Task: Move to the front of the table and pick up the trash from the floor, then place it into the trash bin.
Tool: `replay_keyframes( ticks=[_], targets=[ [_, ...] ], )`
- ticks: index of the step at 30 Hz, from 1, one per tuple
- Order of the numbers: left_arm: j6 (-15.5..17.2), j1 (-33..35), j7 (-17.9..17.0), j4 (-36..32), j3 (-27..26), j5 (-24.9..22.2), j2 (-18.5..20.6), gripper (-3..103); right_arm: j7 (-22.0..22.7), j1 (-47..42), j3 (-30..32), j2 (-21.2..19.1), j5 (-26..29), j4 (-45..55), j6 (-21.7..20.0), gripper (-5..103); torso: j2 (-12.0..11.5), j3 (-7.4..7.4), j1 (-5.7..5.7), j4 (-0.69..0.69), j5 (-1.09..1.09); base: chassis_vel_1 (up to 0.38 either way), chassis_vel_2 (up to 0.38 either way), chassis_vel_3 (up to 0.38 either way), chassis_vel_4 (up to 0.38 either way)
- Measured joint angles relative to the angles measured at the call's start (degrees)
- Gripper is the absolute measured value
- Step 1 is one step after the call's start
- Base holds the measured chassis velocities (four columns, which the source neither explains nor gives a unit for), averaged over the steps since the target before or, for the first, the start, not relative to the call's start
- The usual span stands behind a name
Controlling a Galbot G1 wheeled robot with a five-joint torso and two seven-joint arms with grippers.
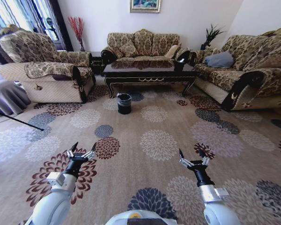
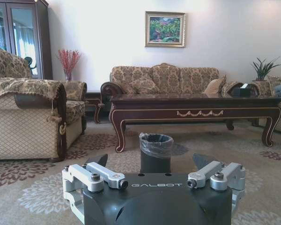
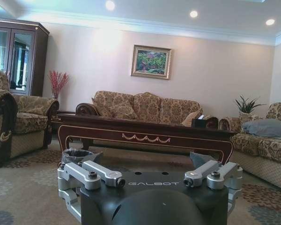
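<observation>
The table stands far ahead in front of the back sofa, its dark top glossy. The trash bin, a small black bucket with a clear liner, sits on the carpet just before the table's left front leg. My left gripper and right gripper hover low over the carpet near me, both open and holding nothing. In the left wrist view the left gripper faces the trash bin and the table. The right gripper sees the trash bin off to one side, below the table. The trash is out of view.
Patterned sofas ring the room: an armchair at left, a couch behind the table, another at right. A black tissue box sits on the table. Wide flowered carpet lies between me and the table.
</observation>
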Motion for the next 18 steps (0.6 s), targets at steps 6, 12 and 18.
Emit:
replay_keyframes(
  ticks=[6, 12, 18],
  targets=[
    [0.00, 0.00, 0.00, 0.00, 0.00, 0.00, 0.00, 100, 0.00, 0.00, 0.00, 0.00, 0.00, 0.00, 0.00, 100, 1.36, 0.96, 0.40, 0.00, 0.00, 0.000, 0.000, 0.000, 0.000],
    [0.00, 0.00, 0.00, 0.00, 0.00, 0.00, 0.00, 100, 0.00, 0.00, 0.00, 0.00, 0.00, 0.00, 0.00, 100, 2.84, 1.88, 0.93, 0.00, 0.00, 0.000, 0.000, 0.000, 0.000],
    [0.00, 0.00, 0.00, 0.00, 0.00, 0.00, 0.00, 100, 0.00, 0.00, 0.00, 0.00, 0.00, 0.00, 0.00, 100, 3.97, 2.70, 1.27, 0.00, 0.00, 0.000, 0.000, 0.000, 0.000]
  ],
)
